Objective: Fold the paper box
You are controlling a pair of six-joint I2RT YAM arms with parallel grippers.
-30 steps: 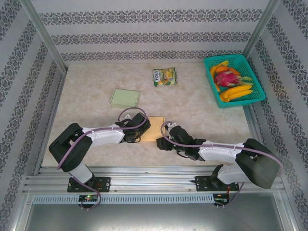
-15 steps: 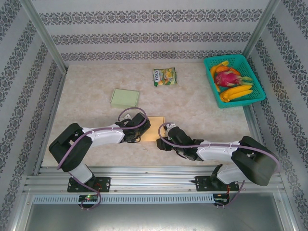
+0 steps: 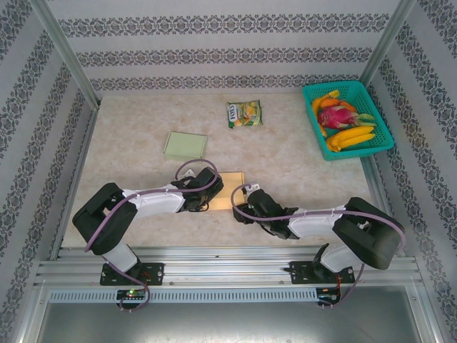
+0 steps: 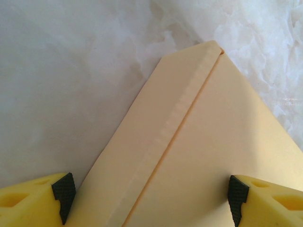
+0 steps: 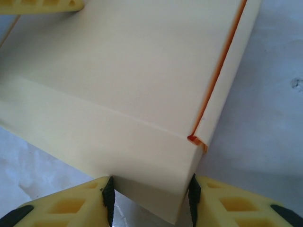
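- Left jaws stand wide apart; the flat pale-yellow paper box (image 4: 199,142) lies on the marbled bench (image 4: 71,71) between them.
- Right jaws pinch the box's corner between both pads (image 5: 108,196).

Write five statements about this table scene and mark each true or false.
1. The left hand has its fingers pressed together. False: they stand wide apart over the paper box.
2. The right hand straddles a corner of the paper box. True.
3. The teal basket holds fruit. True.
4. The snack packet lies inside the teal basket. False: it lies on the table, left of it.
5. The green box rests on the paper box. False: it lies apart, farther back.
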